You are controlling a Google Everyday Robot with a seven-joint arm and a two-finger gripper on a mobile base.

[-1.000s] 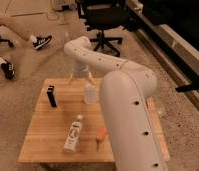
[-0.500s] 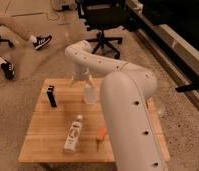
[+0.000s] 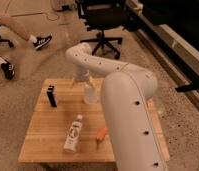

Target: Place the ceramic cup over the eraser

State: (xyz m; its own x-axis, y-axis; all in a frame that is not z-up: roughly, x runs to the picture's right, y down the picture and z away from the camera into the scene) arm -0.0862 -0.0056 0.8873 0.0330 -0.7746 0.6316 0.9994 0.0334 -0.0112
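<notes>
The ceramic cup is a small pale tumbler standing upright near the middle of the wooden table. The eraser is a slim black block standing upright at the table's left, well apart from the cup. My gripper hangs at the table's far side, just above and slightly left of the cup. Its fingers are spread, and the right one is near the cup's rim. It holds nothing. My white arm covers the right part of the table.
A long white bottle with a label lies on the table's near side. A small orange object lies beside it. A black office chair stands behind the table. A person's legs and shoes are at the upper left.
My gripper has come down and slightly right towards the cup. The cup, eraser and bottle have not moved.
</notes>
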